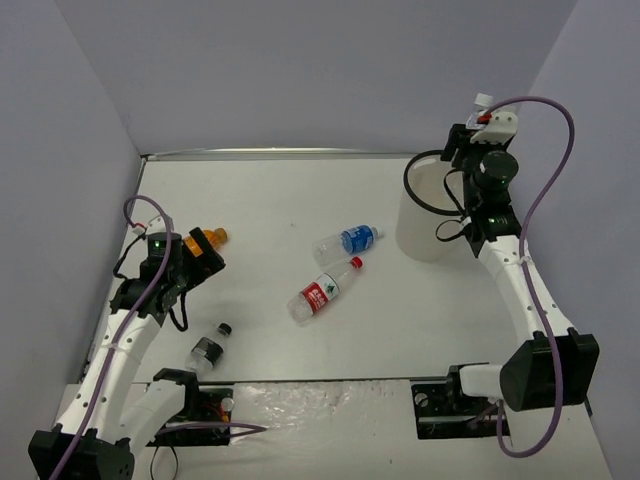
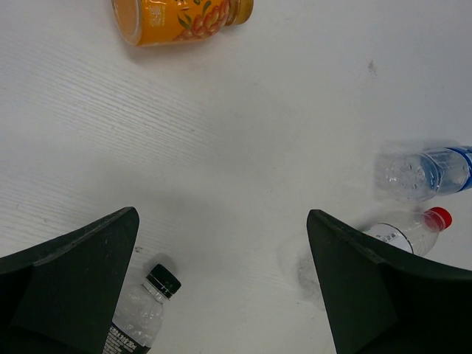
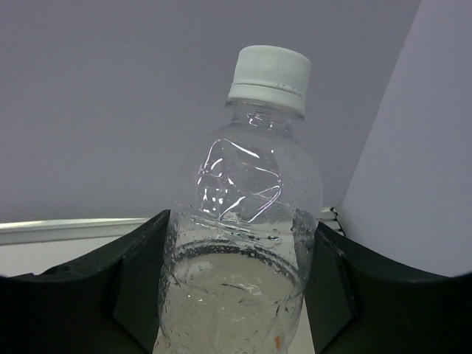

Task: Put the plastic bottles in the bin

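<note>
Right arm stretched high, right gripper [image 3: 234,284] clamping the crinkled clear white-capped bottle [image 3: 247,206], raised near the white cylindrical bin [image 1: 425,235] at the tabletop's [image 1: 300,200] right edge. The left gripper [image 2: 221,280] gapes wide by the glossy orange bottle [image 2: 173,18], left edge.

the left arm [image 1: 125,340] and right arm [image 1: 520,275] had white links between black joint housings, each trailed by a lilac cable [image 1: 560,150]. a red plug showed on the left one, at nine o'clock overhead. the left gripper [image 2: 223,212] and right gripper [image 3: 241,220] had broad matte-black wedge fingers [image 2: 74,280].
</note>
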Action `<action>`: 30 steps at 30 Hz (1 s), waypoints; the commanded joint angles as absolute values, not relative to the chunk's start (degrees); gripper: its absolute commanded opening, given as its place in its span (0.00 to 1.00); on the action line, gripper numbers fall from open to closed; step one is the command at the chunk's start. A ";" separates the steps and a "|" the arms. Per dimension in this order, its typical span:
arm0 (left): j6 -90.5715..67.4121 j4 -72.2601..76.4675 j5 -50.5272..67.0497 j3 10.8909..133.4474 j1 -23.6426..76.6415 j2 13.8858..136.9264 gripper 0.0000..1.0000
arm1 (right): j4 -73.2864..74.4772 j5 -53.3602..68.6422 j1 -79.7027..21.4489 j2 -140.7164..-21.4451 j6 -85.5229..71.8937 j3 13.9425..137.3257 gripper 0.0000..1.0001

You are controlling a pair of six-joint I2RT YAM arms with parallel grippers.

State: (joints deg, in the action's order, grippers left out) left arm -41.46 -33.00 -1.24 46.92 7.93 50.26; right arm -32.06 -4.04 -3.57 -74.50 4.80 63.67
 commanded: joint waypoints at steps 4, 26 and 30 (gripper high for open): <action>-42.72 -32.27 -3.95 51.63 8.35 52.70 0.97 | -45.54 11.64 1.90 -80.87 11.74 64.57 0.52; -42.82 -38.46 -6.06 53.55 8.35 49.21 0.97 | 13.71 20.33 -26.25 -72.18 32.52 83.46 1.00; -43.03 -37.37 -4.01 51.69 8.44 45.94 0.97 | 22.98 19.66 -32.20 -79.07 44.87 86.54 1.00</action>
